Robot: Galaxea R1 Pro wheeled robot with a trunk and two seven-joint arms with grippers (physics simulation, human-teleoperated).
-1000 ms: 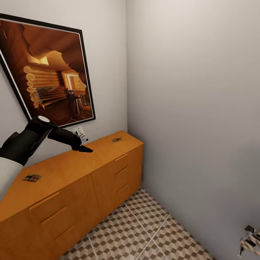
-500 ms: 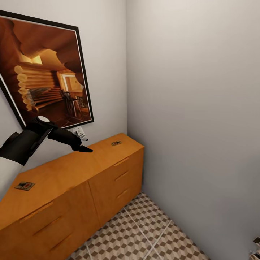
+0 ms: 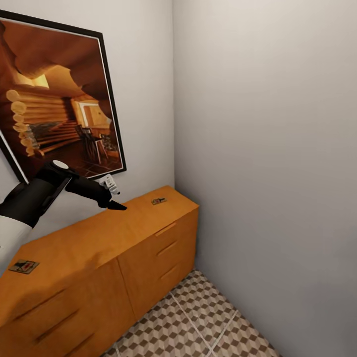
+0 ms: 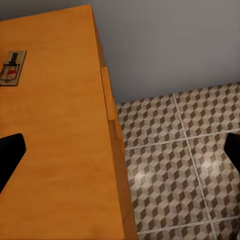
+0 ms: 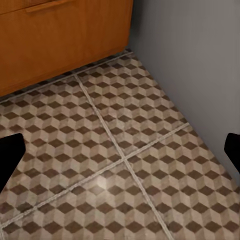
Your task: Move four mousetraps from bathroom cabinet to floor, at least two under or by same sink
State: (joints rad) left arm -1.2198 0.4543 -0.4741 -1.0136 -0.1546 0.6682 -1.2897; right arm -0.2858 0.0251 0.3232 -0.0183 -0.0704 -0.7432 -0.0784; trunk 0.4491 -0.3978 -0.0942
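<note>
The cabinet is a low orange-brown chest with bar-handled drawers, standing against the wall under a framed picture. Two mousetraps lie on its top: one near the far end and one near the close end. My left gripper hovers open above the cabinet top between them, touching neither. The left wrist view has the far mousetrap on the cabinet top, ahead of the spread black fingers. My right gripper is open over the cube-patterned bathroom floor, holding nothing.
A grey wall closes the room on the right and meets the cabinet's far end in the corner. A large framed picture hangs above the cabinet. Tiled floor runs between the cabinet front and the grey wall.
The head camera has shifted, so the cabinet and picture sit further left and lower in the frame. The right gripper has dropped out of the lower right corner. My left arm holds its pose.
</note>
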